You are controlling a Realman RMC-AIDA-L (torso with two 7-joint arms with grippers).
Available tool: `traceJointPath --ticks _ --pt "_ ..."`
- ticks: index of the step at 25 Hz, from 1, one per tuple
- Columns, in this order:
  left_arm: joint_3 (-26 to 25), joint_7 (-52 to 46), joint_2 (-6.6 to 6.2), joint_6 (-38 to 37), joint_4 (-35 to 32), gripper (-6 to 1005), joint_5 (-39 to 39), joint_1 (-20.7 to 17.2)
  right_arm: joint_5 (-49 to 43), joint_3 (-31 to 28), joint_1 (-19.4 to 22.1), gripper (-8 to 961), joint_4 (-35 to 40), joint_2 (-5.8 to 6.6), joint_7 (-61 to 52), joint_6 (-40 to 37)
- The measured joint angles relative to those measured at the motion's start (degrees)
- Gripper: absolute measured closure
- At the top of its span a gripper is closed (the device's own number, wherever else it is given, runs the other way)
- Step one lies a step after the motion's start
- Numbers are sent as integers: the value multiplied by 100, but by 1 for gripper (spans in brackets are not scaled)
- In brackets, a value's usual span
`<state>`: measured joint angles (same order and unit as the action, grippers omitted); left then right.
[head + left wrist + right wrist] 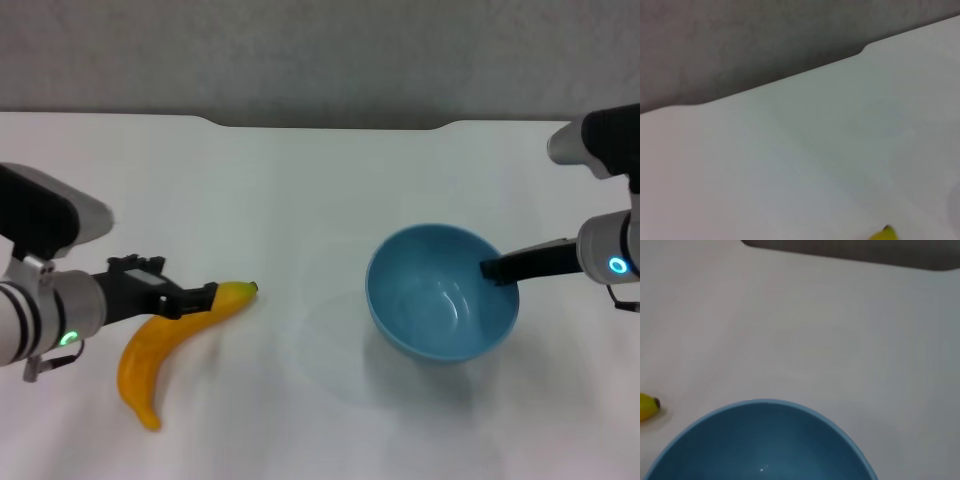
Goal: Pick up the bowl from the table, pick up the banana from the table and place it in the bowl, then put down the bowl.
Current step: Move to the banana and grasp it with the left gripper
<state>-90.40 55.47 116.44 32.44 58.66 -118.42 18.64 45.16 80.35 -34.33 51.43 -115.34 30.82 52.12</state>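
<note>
Right gripper (pixel 492 268) pinches the three-o'clock rim of the tilted, glossy light-blue bowl (pixel 435 300), lifted to receive the curved yellow banana (pixel 170 345) beside the open left gripper (pixel 200 298) at nine o'clock on the white table (pixel 300 180).

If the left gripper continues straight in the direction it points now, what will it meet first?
The left gripper points toward the robot's right and already sits at the banana. Beyond it lies bare table, then probably the bowl, though height is unclear.

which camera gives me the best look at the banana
The head view: the whole banana lies on the table, the left claw at it. The left wrist view catches only its dark tip; the right wrist view only one end.
</note>
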Motion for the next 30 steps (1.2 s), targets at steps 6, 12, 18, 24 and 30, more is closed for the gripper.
traceJointPath --ticks 6,12,18,24,30 --pt "-281 -9 -13 145 -548 104 -279 217 9 8 61 919 138 -16 -10 26" --pt "-267 79 -4 289 -622 104 -287 301 11 30 77 918 160 -15 -13 23" --pt "-262 118 -8 282 -678 103 -406 297 20 53 91 918 209 -14 -21 22" --pt "-264 122 -5 240 -900 103 -566 361 105 162 94 917 215 -19 -23 -20" --pt "-264 122 -10 178 -1197 102 -576 522 160 225 136 917 340 -17 -24 -22"
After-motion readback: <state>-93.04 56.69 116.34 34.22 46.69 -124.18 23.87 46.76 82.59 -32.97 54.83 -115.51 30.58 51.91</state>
